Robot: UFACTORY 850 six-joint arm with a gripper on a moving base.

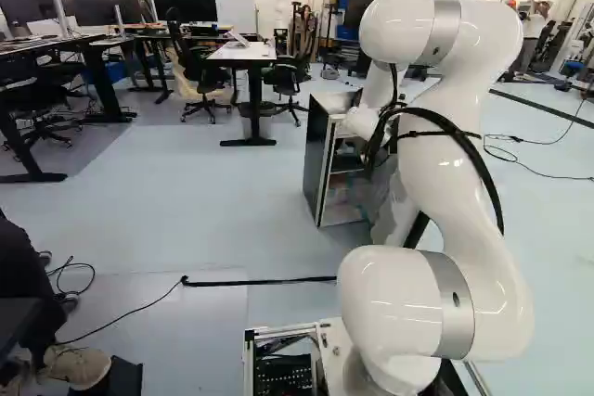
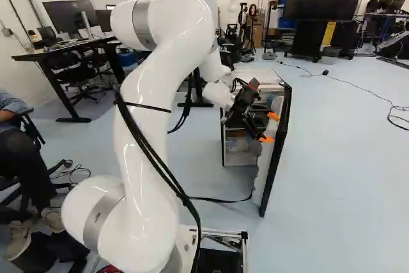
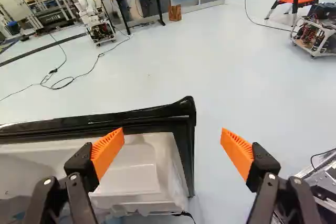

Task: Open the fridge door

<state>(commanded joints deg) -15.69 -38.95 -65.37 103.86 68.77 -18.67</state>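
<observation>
The small fridge (image 2: pixel 261 76) stands ahead of the base with its front toward me, shelves showing inside. Its door (image 2: pixel 275 153) stands swung out toward the base, dark on the outer side, pale inside. At the door's inner side is my gripper (image 2: pixel 271 128), its orange tips near the door's upper part. In the left base view the arm hides the gripper and part of the door (image 1: pixel 396 212). The wrist view shows the gripper (image 3: pixel 172 136) open, one finger over the white door liner (image 3: pixel 137 169), the other beyond the door's black edge (image 3: pixel 190 145), above floor.
Desks (image 1: pixel 243 51) and office chairs (image 1: pixel 200 67) stand behind and left of the fridge. A person sits at the left of the right base view. A black cable (image 1: pixel 260 281) crosses the floor before the fridge. Another robot (image 3: pixel 100 27) stands far off in the wrist view.
</observation>
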